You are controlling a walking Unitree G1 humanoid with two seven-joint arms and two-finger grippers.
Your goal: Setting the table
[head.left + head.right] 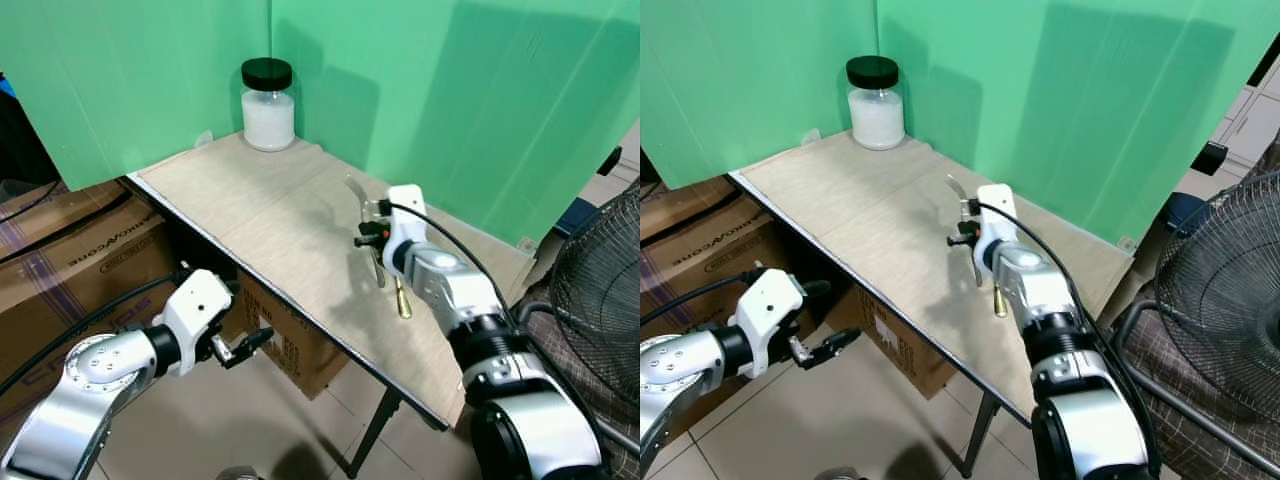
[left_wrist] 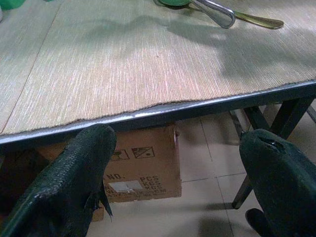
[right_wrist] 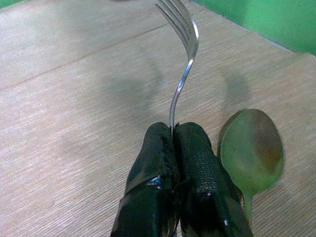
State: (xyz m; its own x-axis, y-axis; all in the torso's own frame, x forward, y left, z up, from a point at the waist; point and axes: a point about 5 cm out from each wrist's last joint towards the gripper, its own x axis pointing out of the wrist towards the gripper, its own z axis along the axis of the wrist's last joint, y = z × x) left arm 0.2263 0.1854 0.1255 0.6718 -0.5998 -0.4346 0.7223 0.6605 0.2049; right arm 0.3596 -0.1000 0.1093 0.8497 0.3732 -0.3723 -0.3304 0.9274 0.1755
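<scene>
The right gripper (image 3: 174,129) is over the worktop (image 1: 260,215), fingers (image 3: 197,163) pressed together on the stem of a fork (image 3: 183,49). It is a slim, shiny steel fork, its neck curving up out of the fingers to a set of narrow tines held clear above the surface. From the head camera the tines (image 1: 354,190) point toward the far corner, well short of the jar (image 1: 268,105) that stands there, white inside with a black lid. Just beside the gripper a spoon (image 3: 252,150) lies flat on the worktop, bowl up and polished, catching the green of the backdrop (image 1: 450,90); its gold handle (image 1: 402,298) runs toward the near edge. The left gripper (image 1: 245,347) hangs just out past the worktop's near edge, fingers (image 2: 74,182) wide apart with nothing between them, in front of a cardboard box (image 2: 143,165) on the tiled floor (image 1: 280,420).
</scene>
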